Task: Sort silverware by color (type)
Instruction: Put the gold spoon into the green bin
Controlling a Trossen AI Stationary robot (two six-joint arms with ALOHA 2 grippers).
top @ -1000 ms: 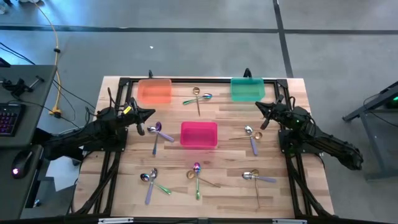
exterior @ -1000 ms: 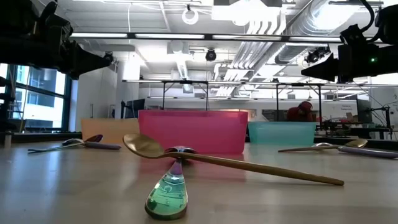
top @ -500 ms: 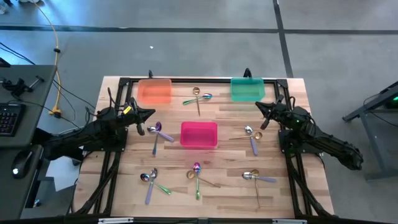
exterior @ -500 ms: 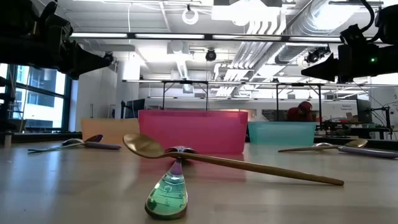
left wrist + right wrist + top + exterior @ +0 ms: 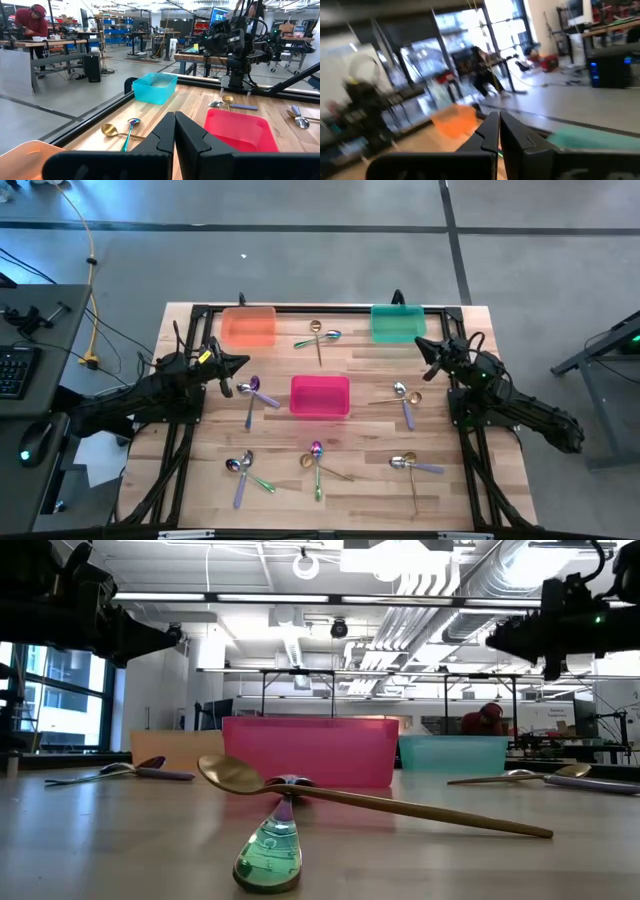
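Note:
Slim spoons lie flat on the wooden table in several small clusters: gold and iridescent ones [image 5: 318,337] between the far bins, lilac-handled ones [image 5: 252,393] at the left, others at the right [image 5: 404,398] and along the near side [image 5: 243,470], [image 5: 318,460], [image 5: 411,466]. In the low view a gold spoon [image 5: 300,790] lies across an iridescent one [image 5: 268,855]. My left gripper [image 5: 243,362] hovers shut above the table's left side, pointing level toward the pink bin. My right gripper [image 5: 420,343] hovers shut above the right side, near the teal bin. Neither touches anything.
An orange bin [image 5: 248,327] stands far left, a teal bin [image 5: 398,323] far right, and a pink bin [image 5: 320,396] in the middle. A black frame [image 5: 320,309] runs along the table's edges. A desk with a keyboard [image 5: 12,370] stands to the left.
My right gripper has rolled about the line it points along and tipped up a little, with its tip shifted slightly toward the far edge; it stays shut. The spoons and bins have not moved.

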